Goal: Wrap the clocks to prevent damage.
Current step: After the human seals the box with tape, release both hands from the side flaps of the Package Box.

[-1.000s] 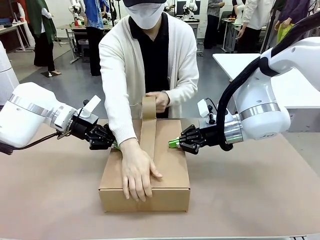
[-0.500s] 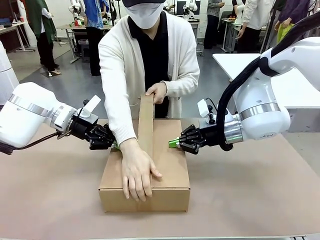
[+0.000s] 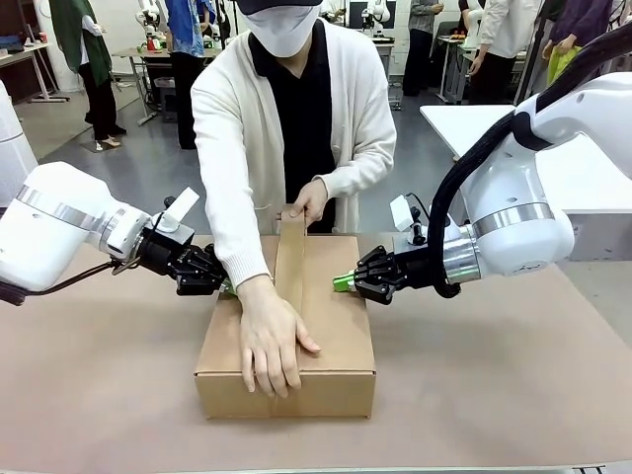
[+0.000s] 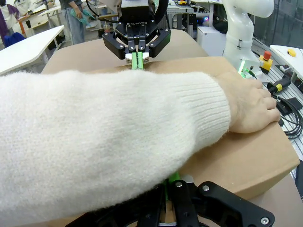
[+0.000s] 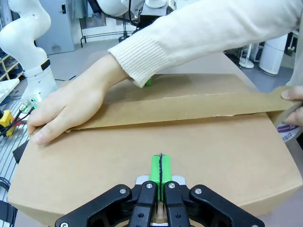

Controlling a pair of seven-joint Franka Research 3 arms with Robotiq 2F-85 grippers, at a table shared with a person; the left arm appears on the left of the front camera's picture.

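- Cardboard box (image 3: 296, 336) closed on counter (image 3: 494, 375); the clocks not visible, location cannot be told.
- Left pincer (image 3: 225, 286) pressed together, tips on box's left top edge.
- Right pincer (image 3: 342, 282) pressed together on right top edge.
- Person's hand (image 3: 272, 341) flattens tape strip (image 3: 290, 259); other hand (image 3: 310, 200) pulls tape at far end.

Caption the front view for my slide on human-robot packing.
Both shut end effectors, left and right, rest on top of the box while a person's hand lays tape along its top.
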